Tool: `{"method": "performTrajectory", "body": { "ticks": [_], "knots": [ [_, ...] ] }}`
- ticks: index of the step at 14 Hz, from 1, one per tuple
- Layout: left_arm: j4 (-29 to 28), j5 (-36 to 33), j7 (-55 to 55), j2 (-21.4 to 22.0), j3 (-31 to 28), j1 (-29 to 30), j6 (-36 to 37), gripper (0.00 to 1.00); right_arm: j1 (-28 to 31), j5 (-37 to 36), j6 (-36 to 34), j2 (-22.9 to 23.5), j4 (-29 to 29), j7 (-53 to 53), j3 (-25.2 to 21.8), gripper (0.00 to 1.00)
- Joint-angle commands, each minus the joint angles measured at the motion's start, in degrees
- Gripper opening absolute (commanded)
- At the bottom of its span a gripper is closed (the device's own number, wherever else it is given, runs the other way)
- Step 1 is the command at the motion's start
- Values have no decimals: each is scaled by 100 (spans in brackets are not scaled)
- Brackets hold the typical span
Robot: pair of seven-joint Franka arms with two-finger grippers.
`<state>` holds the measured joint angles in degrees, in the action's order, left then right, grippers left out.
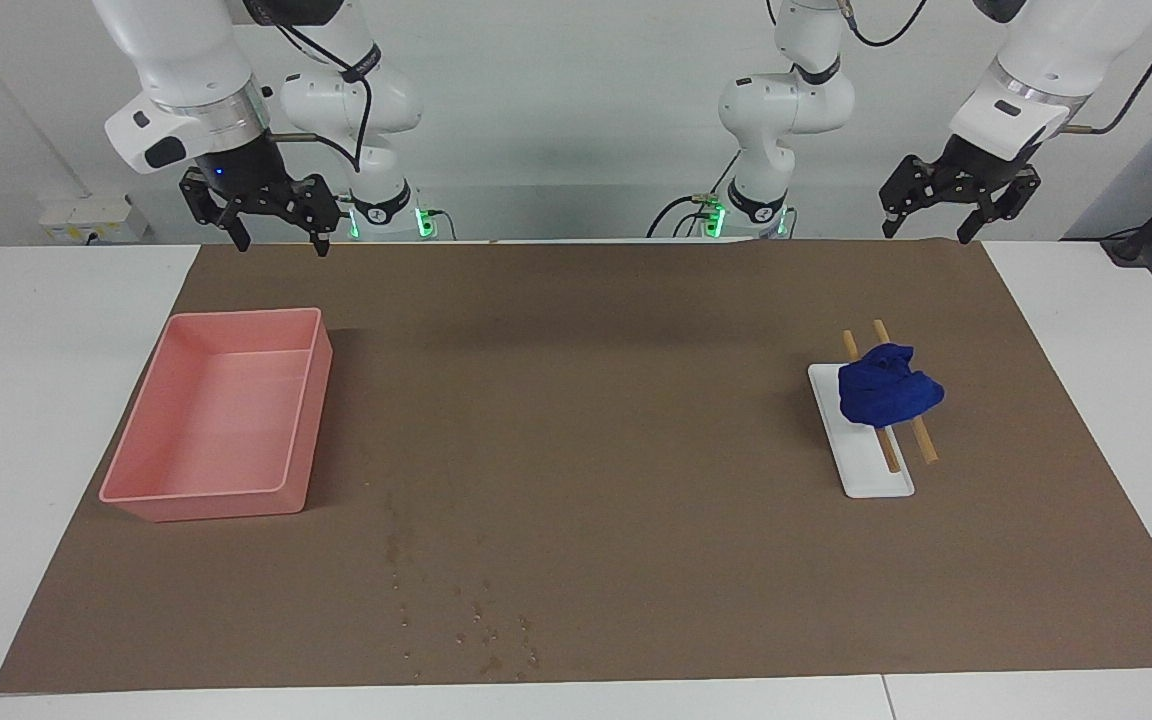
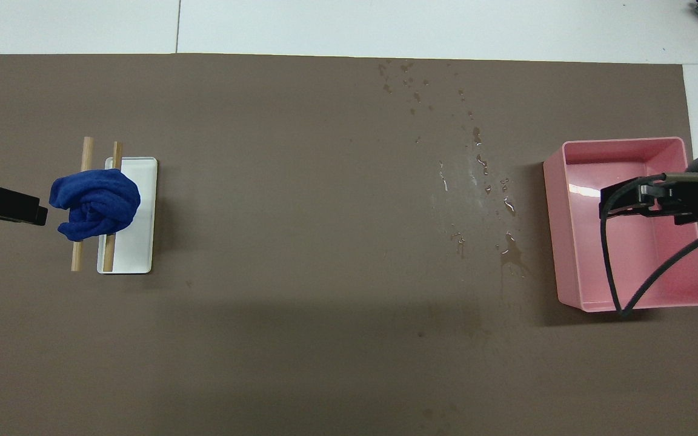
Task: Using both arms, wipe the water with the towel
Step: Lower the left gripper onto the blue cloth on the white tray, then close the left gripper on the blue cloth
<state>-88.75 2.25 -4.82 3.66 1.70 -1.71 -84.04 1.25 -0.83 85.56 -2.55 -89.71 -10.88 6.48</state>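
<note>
Both grippers hang spread and empty: left gripper [image 1: 958, 208], right gripper [image 1: 271, 215]. Grasp towel [image 1: 886, 385] at its bunched top; water [image 1: 476, 625] lies at its 8 o'clock.

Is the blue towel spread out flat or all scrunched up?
Scrunched up: the blue towel sits in a twisted lump across two wooden sticks.

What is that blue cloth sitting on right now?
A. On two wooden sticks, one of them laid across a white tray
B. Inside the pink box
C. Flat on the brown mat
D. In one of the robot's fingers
A: the bunched blue cloth rests on two wooden sticks, one of them lying over the white tray, with no arm touching it.
</note>
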Motion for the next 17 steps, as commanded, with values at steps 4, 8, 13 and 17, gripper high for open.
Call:
{"method": "performTrajectory", "body": {
  "ticks": [4,8,13,17],
  "knots": [
    [-89,57,16,83,-21,31,-139,100,77,-129,48,52,138,122,55,100],
    [-1614,-74,639,626,-12,13,-1804,100,68,-102,22,-9,68,86,55,100],
    [-2261,-1417,1701,-21,23,-206,-3302,100,60,-102,-13,-35,68,104,64,100],
    [-2533,-2122,2661,-576,23,-417,-3988,100,60,-93,-13,-44,33,86,64,100]
  ]
}}
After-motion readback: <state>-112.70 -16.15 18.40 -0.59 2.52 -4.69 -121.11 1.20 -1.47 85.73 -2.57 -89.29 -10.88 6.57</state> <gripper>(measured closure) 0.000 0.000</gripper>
